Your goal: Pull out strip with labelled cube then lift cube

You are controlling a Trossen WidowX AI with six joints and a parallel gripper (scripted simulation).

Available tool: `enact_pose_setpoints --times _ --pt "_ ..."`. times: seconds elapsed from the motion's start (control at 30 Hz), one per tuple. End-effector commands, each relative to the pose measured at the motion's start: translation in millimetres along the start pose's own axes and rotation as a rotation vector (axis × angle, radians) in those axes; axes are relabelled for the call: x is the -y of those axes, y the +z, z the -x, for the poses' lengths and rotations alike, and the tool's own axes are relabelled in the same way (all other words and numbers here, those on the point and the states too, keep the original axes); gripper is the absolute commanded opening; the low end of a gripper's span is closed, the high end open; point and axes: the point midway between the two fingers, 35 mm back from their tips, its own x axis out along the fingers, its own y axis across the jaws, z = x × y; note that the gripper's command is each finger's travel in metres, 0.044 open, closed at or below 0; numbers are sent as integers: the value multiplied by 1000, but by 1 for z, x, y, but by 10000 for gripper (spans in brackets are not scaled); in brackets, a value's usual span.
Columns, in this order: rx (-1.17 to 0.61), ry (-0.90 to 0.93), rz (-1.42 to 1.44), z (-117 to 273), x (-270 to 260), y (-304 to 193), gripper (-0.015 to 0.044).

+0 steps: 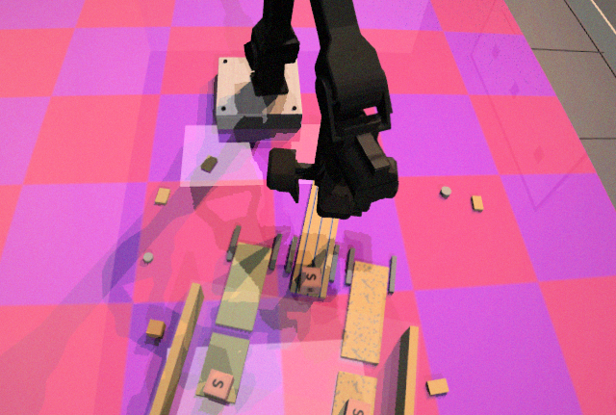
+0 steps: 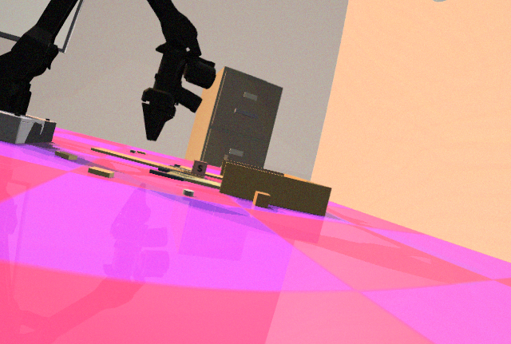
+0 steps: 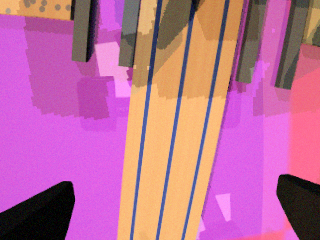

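The striped wooden strip point(image 1: 309, 241) point(image 3: 160, 150) shows no gap in its visible part; its end toward the arm base is hidden behind the arm in the top view. A pink cube marked S point(image 1: 311, 276) point(image 2: 200, 168) sits on its front end. The green strip point(image 1: 243, 288) is in two pieces with a gap, an S cube point(image 1: 218, 384) on the front piece. The speckled strip point(image 1: 364, 312) is also split, an S cube point(image 1: 358, 407) on its front piece. My gripper point(image 2: 151, 138) point(image 3: 178, 188) is open and empty, above the striped strip, with fingertips on either side of it in the wrist view.
Short dark rails point(image 1: 291, 253) point(image 3: 82, 35) flank the strips. A long wooden wall point(image 1: 180, 346) point(image 2: 274, 187) stands left of the green strip, another point(image 1: 412, 371) right of the speckled one. Small blocks point(image 1: 162, 195) point(image 1: 437, 386) and grey discs point(image 1: 147, 257) point(image 1: 446, 192) lie around.
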Motion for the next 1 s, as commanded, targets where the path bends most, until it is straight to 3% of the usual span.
enact_pose_setpoints --times 0.0,0.97 --pt "-1 1 3 2 2 16 440" --pt "7 -1 3 14 17 108 440"
